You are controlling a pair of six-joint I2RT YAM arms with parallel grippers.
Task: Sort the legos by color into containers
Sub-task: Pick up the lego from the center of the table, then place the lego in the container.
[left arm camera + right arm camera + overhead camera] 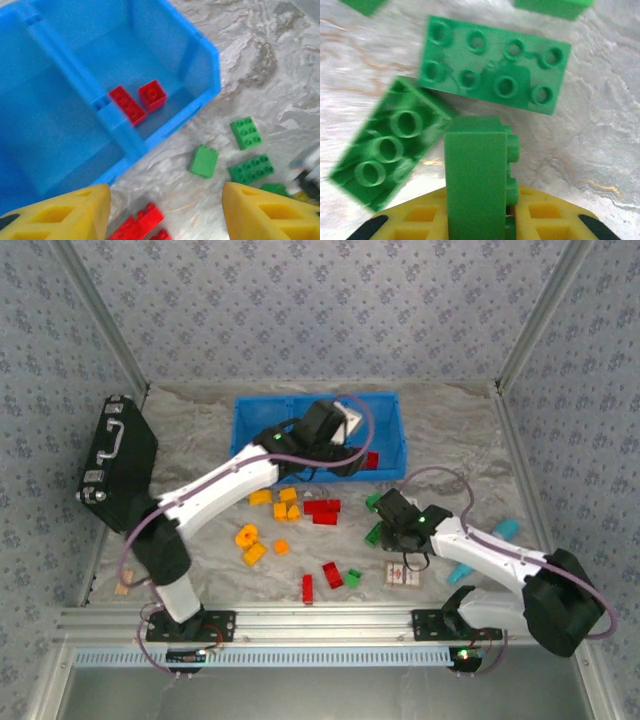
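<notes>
Blue plastic bin [255, 410] sits at the far middle of the marbled table [450, 430], with dividers splitting it into compartments side by side. The right-end compartment [165, 45] holds two red bricks [127, 105], one long and one square. They lie close together by the divider, near the front wall.

Left gripper [165, 215] hangs over the bin's near right corner. Its yellow fingers [65, 212] are spread wide with nothing between them.

Right gripper [507, 220] is low, right of table centre, clamped on a green brick [475, 170] turned on its side, studs pointing right in the wrist view. Cannot tell whether it is lifted or touching the table. Just beyond it an eight-stud green brick [495, 65] lies flat. A tilted green brick [390, 145] lies close against the held one's left side.

Loose on the table, top view:
- Orange-yellow bricks [254, 553] cluster left of centre.
- Three red bricks lie just in front of the bin.
- Two more red ones [333, 575] and a small green one [353, 578] lie nearer the arm bases.

Red-and-white card box [403, 575] lies beside the right arm. Teal stick [505, 530] is partly hidden under that arm. Black case [115, 455] sits at the left edge.
</notes>
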